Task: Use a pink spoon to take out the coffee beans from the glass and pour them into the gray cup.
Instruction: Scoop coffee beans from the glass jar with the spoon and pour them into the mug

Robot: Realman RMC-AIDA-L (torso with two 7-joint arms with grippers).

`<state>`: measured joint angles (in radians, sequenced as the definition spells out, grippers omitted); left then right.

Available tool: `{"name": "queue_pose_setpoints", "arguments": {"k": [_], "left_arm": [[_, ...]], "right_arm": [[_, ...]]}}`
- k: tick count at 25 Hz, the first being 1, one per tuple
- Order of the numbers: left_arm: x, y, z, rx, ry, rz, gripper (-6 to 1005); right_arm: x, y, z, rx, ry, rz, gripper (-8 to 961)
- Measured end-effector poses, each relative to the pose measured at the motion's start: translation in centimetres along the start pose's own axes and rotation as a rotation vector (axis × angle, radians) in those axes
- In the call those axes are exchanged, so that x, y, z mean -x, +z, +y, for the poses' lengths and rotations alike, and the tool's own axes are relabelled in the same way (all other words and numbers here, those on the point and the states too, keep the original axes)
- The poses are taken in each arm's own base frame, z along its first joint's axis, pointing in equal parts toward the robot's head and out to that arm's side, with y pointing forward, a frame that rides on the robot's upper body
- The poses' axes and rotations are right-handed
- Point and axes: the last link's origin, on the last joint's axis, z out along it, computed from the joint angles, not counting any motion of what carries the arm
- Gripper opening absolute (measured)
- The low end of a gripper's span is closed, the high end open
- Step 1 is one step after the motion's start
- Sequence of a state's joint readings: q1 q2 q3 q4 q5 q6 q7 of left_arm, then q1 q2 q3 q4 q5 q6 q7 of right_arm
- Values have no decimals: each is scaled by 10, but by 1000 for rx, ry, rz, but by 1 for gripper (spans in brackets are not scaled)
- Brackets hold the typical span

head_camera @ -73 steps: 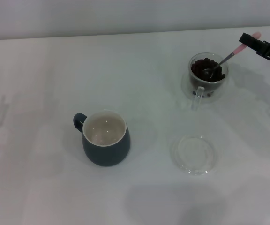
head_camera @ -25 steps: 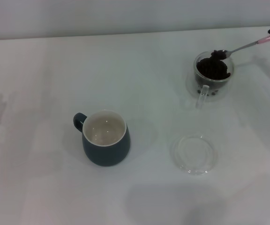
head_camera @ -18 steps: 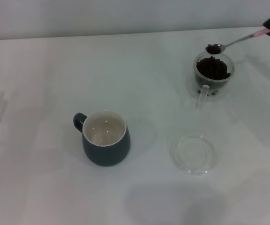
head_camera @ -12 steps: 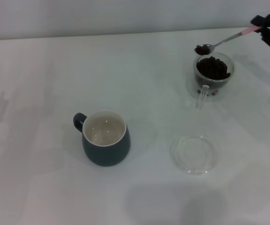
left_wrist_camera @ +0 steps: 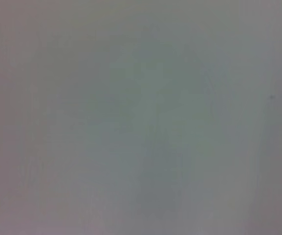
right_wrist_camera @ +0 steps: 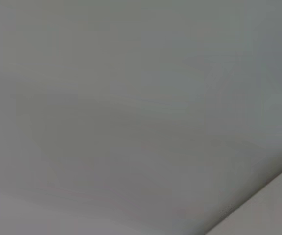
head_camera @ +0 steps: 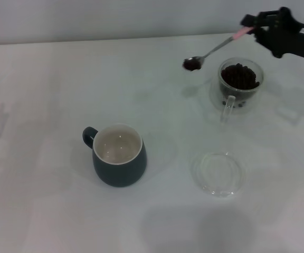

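Note:
In the head view my right gripper point(head_camera: 258, 27) is at the far right, shut on the pale pink handle of the pink spoon point(head_camera: 218, 48). The spoon's bowl holds a few coffee beans point(head_camera: 191, 64) and hangs in the air to the left of the glass point(head_camera: 239, 84). The glass stands on the table with a heap of coffee beans point(head_camera: 240, 75) in it. The gray cup point(head_camera: 118, 155) stands at the near left, upright, its cream inside bare. My left gripper is out of view. Both wrist views show only plain grey surface.
A flat clear round saucer point(head_camera: 218, 173) lies on the white table point(head_camera: 46, 95) in front of the glass, to the right of the gray cup.
The right gripper has lifted the loaded spoon out of the glass and carried it left, past the glass's rim and over the table. The glass has shifted slightly right; the cup and saucer have not moved.

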<state>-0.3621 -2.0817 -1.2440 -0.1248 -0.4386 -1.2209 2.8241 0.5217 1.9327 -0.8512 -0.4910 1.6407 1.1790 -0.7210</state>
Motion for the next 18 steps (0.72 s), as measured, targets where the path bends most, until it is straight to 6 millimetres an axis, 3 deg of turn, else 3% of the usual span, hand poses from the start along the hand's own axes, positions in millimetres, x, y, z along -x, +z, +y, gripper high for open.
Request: {"name": "queue_pose_setpoints", "arguments": {"k": [5,18], "left_arm": [[0,0,0,1,1,-1,833],[1,0,2,7,1,-4,833]], "right_arm": [[-12,14,8,18,-21,69,149],[-66,43,13,34,-45,268,149]]}}
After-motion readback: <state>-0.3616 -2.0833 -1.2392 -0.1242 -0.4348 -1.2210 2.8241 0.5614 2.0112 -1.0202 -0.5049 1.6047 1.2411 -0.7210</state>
